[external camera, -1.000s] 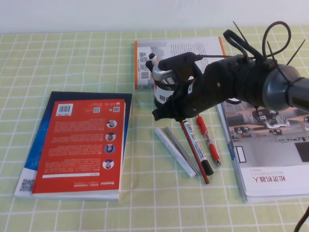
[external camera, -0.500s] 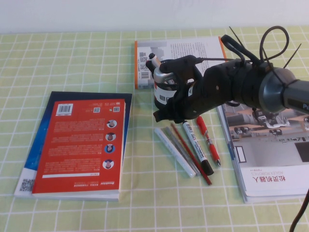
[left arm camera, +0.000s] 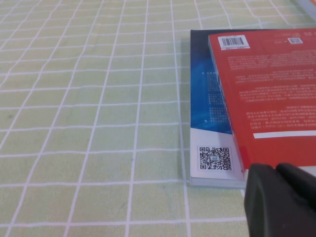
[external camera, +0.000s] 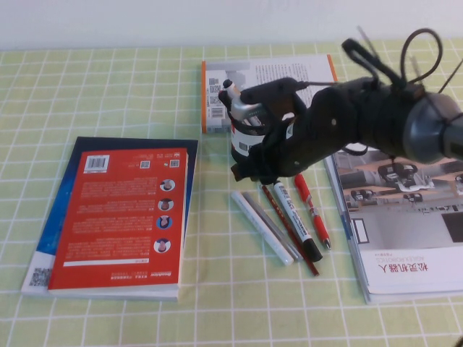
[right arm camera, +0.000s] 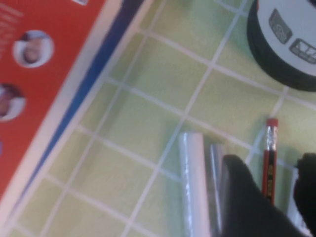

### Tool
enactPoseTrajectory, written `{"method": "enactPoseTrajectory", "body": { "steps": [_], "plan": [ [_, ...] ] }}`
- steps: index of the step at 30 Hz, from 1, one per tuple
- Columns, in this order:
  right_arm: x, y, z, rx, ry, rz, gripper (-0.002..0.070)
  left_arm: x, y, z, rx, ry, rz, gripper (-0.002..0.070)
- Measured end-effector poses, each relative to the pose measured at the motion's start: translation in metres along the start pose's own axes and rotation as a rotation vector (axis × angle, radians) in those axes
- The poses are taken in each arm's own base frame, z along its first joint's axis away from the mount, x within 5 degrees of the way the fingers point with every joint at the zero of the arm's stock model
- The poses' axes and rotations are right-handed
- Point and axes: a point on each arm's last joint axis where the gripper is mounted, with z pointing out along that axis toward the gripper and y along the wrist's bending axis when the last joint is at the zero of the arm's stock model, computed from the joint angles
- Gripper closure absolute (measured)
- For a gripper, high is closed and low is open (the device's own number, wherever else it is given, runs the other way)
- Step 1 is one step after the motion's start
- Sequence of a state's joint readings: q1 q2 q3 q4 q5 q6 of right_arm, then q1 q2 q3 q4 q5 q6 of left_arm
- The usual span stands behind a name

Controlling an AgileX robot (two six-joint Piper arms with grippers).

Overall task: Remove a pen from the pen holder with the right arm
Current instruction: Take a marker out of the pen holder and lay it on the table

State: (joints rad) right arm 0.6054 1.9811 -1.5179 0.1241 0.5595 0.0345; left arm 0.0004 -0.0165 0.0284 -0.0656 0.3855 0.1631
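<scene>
The black pen holder [external camera: 244, 141] with a white label stands mid-table; its base shows in the right wrist view [right arm camera: 284, 44]. My right gripper [external camera: 265, 178] hangs low just in front of it, open. A red pencil [right arm camera: 269, 160] lies on the cloth between the parted fingers, not gripped. In the high view the red pencil [external camera: 291, 233] rests among a white pen [external camera: 262, 225], a grey pen [external camera: 277, 225], a black-capped marker [external camera: 298, 223] and a red pen [external camera: 311, 210]. My left gripper [left arm camera: 275, 170] hovers shut by the corner of the red book.
A red book [external camera: 123, 217] lies on a blue one [external camera: 58, 217] at the left. An orange-spined book [external camera: 268, 79] lies behind the holder. A magazine [external camera: 405, 224] lies at the right under my right arm. Green checked cloth covers the table [external camera: 108, 94].
My right gripper has gone from shut to open, letting go of the red pencil. The pencil now lies flat among the other pens. The arm has lifted slightly.
</scene>
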Motion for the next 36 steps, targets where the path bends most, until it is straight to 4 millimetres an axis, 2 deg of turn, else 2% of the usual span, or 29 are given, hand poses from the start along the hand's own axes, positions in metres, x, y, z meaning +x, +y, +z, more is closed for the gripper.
{"method": "enactPoseTrajectory", "body": {
  "steps": [2, 4, 7, 8, 9, 10, 16, 20, 24, 28, 36],
  "plan": [
    [-0.002, 0.005, -0.023, -0.006, -0.025, -0.017, 0.0503, 0.000, 0.000, 0.000, 0.000, 0.000, 0.000, 0.0680],
    [-0.002, 0.011, -0.049, -0.013, -0.050, -0.033, 0.0586, 0.000, 0.000, 0.000, 0.000, 0.000, 0.000, 0.0680],
    [0.003, 0.017, -0.095, -0.022, -0.088, -0.056, 0.0660, 0.000, 0.000, 0.000, 0.000, 0.000, 0.000, 0.0680],
    [0.007, 0.017, -0.112, -0.022, -0.100, -0.061, 0.0670, 0.000, 0.000, 0.000, 0.000, 0.000, 0.000, 0.0680],
    [0.012, 0.017, -0.119, -0.021, -0.095, -0.065, 0.0675, 0.000, 0.000, 0.000, 0.000, 0.000, 0.000, 0.0680],
    [0.017, 0.017, -0.135, -0.021, -0.106, -0.070, 0.0680, 0.000, 0.000, 0.000, 0.000, 0.000, 0.000, 0.0680],
    [0.058, 0.012, -0.183, -0.024, -0.130, -0.072, 0.0687, 0.000, 0.000, 0.000, 0.000, 0.000, 0.000, 0.0680],
    [0.091, 0.008, -0.198, -0.029, -0.114, -0.064, 0.0687, 0.000, 0.000, 0.000, 0.000, 0.000, 0.000, 0.0680],
    [0.112, 0.007, -0.210, -0.046, -0.048, -0.048, 0.0688, 0.000, 0.000, 0.000, 0.000, 0.000, 0.000, 0.0680],
    [0.119, 0.006, -0.217, -0.037, -0.001, -0.064, 0.0688, 0.000, 0.000, 0.000, 0.000, 0.000, 0.000, 0.0680],
    [0.124, 0.001, -0.218, 0.013, 0.019, -0.102, 0.0688, 0.000, 0.000, 0.000, 0.000, 0.000, 0.000, 0.0680]
  ]
}}
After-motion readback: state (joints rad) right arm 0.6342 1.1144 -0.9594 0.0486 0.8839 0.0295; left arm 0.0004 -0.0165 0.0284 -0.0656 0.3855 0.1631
